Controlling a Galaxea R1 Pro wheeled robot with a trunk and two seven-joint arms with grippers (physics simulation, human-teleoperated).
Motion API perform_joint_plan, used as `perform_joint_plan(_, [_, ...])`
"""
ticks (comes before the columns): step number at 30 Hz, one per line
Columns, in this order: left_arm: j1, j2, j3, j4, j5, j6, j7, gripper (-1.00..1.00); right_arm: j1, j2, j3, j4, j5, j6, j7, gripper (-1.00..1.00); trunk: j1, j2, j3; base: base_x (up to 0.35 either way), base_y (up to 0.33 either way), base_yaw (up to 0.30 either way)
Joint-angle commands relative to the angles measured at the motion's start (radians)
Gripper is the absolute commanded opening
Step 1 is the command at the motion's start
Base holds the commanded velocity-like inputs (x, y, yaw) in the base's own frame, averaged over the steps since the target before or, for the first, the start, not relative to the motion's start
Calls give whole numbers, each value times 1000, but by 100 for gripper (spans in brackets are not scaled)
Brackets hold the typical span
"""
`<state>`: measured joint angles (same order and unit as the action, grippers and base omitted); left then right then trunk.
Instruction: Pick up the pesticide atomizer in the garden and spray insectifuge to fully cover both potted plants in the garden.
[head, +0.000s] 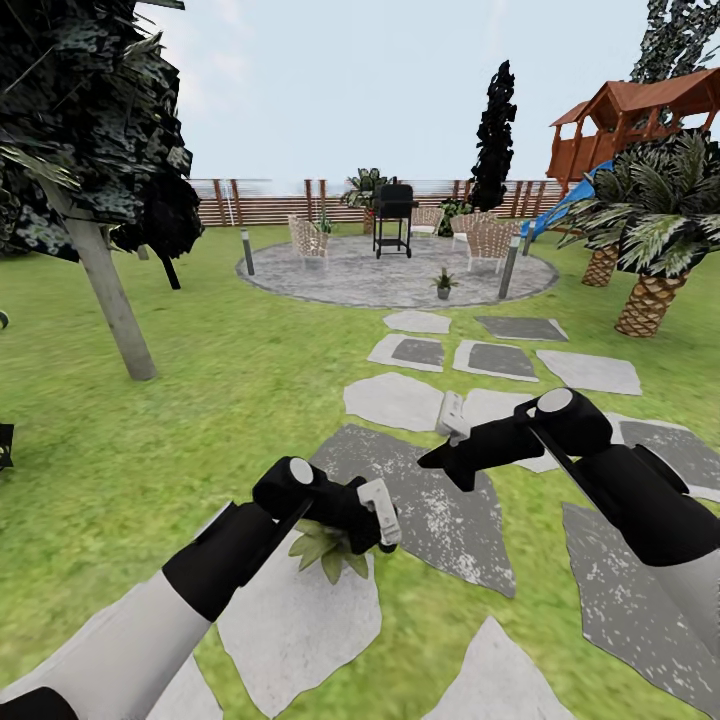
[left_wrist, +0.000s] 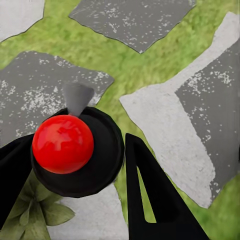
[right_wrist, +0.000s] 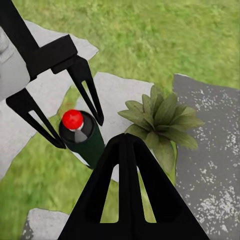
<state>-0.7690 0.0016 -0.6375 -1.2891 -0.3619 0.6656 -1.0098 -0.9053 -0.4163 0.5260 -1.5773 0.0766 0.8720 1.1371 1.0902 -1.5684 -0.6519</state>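
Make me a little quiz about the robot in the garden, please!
1. Which gripper holds the pesticide atomizer? A: left. B: right.
2. True or false: the far potted plant stands on the lawn.
3. Fill in: the atomizer's nozzle tip is coloured ____.

Key
1. A. The left gripper has its jaws around the bottle, right beside the near potted plant.
2. False. It stands on the round paved patio.
3. Red.
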Motion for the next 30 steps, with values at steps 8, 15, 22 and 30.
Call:
perform_joint_plan(8, [-14,-11,-1,-1,-6,20,-6,-100,-1,9,1,-2,8,5,7,-100,0,-1,-1,0,0,0])
perform_joint_plan(15, [-27,-15,1,-1,-6,29,-6,-100,-1,24,3,-2,9,5,7,-100,0,-1,-1,0,0,0])
perform_joint_plan(22, [-34,-16,2,-1,-6,35,-5,-100,-1,26,2,-3,9,5,7,-100,0,-1,-1,0,0,0])
perform_joint_plan(30, [-44,-17,6,-1,-6,35,-4,-100,-1,28,3,-3,9,5,7,-100,0,-1,-1,0,0,0])
